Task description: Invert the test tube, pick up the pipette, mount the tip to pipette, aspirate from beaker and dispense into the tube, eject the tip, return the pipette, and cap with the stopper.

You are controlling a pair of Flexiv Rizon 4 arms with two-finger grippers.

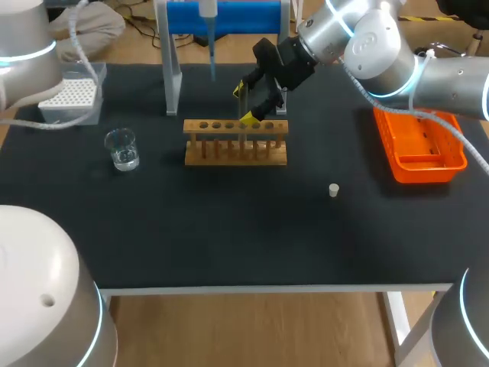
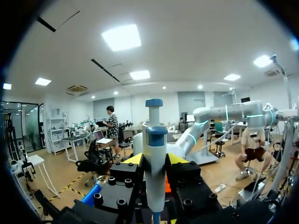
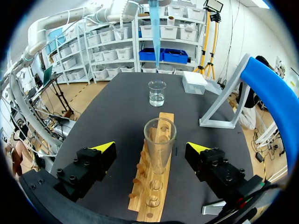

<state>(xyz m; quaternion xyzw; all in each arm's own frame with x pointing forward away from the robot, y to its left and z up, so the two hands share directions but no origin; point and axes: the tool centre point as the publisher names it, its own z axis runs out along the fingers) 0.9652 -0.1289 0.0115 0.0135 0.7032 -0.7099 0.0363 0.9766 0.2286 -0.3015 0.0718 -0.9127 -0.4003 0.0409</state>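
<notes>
Our right gripper [image 3: 150, 146]: fingers wide, test tube [image 3: 160, 140] between them (neither touching glass), upright in rack [image 1: 235, 141], upper centre of head frame. Left gripper [image 2: 155, 158] clamps pipette [image 2: 155, 140]. Risk we see: finger clips tube on retreat, tipping it or dragging rack.

Our head camera looks down from behind on the table [image 1: 229, 245]. Our right wrist camera, close over the rack [image 3: 148, 205], faces the beaker [image 3: 157, 93] ahead of the right gripper [image 3: 150, 148]; both views share these. The left one faces the room.
</notes>
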